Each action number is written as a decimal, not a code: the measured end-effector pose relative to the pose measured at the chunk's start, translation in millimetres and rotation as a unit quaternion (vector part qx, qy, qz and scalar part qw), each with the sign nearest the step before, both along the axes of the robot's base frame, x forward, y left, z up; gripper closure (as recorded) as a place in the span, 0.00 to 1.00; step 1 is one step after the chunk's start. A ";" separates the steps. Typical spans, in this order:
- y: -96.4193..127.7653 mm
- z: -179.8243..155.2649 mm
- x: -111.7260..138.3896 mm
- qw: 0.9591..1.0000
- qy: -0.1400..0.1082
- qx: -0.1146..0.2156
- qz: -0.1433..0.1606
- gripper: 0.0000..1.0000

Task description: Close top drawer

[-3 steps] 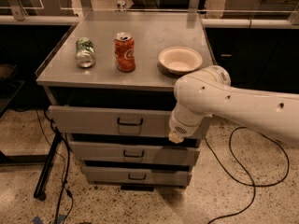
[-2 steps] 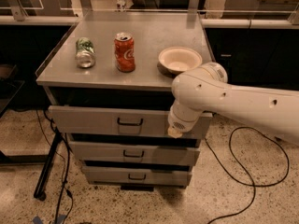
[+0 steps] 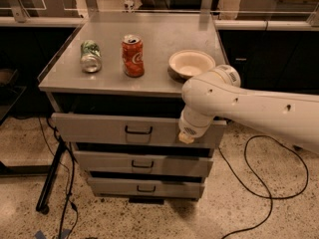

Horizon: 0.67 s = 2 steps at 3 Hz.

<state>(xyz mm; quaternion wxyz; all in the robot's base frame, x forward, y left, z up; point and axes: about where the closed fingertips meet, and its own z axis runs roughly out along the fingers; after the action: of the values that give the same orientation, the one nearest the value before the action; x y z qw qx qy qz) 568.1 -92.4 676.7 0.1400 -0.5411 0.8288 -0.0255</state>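
The top drawer (image 3: 94,128) is a wide grey metal drawer with a small dark loop handle (image 3: 138,130) at its centre. It stands pulled out a little, with a dark gap between its front and the cabinet top. My white arm reaches in from the right. My gripper (image 3: 187,135) is at the arm's end, against the right part of the drawer's front panel, right of the handle. The drawer's right end shows below the arm.
On the cabinet top (image 3: 159,39) lie a green can on its side (image 3: 90,56), an upright red can (image 3: 133,55) and a white bowl (image 3: 191,63). Two lower drawers (image 3: 142,164) stand slightly out. A black cable (image 3: 259,183) loops on the floor at right, and a dark stand leg (image 3: 50,183) is at left.
The arm's end has shifted slightly to the left along the drawer front. The drawer front looks about where it was.
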 end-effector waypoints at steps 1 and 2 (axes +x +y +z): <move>0.0 0.0 0.0 1.000 0.000 0.000 0.000 0.54; 0.0 0.0 0.0 1.000 0.000 0.000 0.000 0.23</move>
<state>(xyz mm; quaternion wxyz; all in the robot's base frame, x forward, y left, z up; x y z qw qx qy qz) 568.1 -92.4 676.7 0.1400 -0.5411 0.8288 -0.0255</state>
